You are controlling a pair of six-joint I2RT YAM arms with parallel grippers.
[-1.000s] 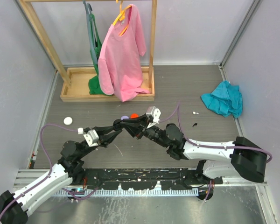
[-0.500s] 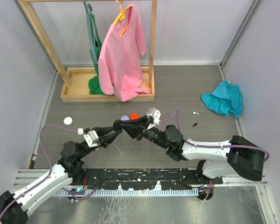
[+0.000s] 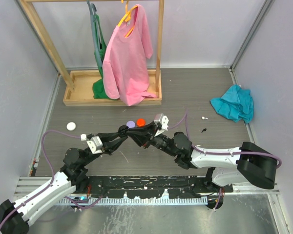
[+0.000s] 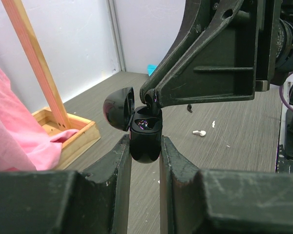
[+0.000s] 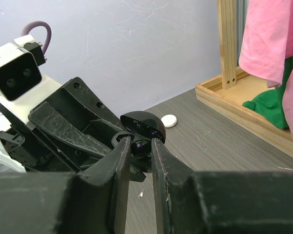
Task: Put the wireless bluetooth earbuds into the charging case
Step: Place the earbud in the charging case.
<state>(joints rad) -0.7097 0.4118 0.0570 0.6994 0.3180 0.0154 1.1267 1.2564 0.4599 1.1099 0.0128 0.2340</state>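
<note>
Seen from above, the left arm [image 3: 53,183] and the right arm [image 3: 210,156] meet over the middle of the grey worktop [image 3: 195,97]. Their jaws stand tip to tip around a small black charging case [image 3: 127,131], which is hard to pick out against the black fingers. Just beyond it lie a lilac disc [image 3: 131,124] and a red disc [image 3: 140,121]. A white round case [image 3: 71,126] sits well to the left. A white earbud [image 3: 203,117] and a dark earbud [image 3: 204,130] lie on the worktop to the right, near a crumpled teal cloth [image 3: 233,102]. At the back, a wooden rack [image 3: 112,95] carries a pink shirt [image 3: 129,53].

In the left wrist view, the left jaws clamp the case's lower body from both sides. It is upright, its lid [image 4: 118,107] swung open to the left. The right jaws slant in from the upper right, tips at the open mouth, and hide much of the worktop behind.

In the right wrist view, the right jaws stand close together with only a narrow slot between them. A dark glossy shape shows in the slot. Whether it is a pinched bud or the case itself, I cannot tell.
</note>
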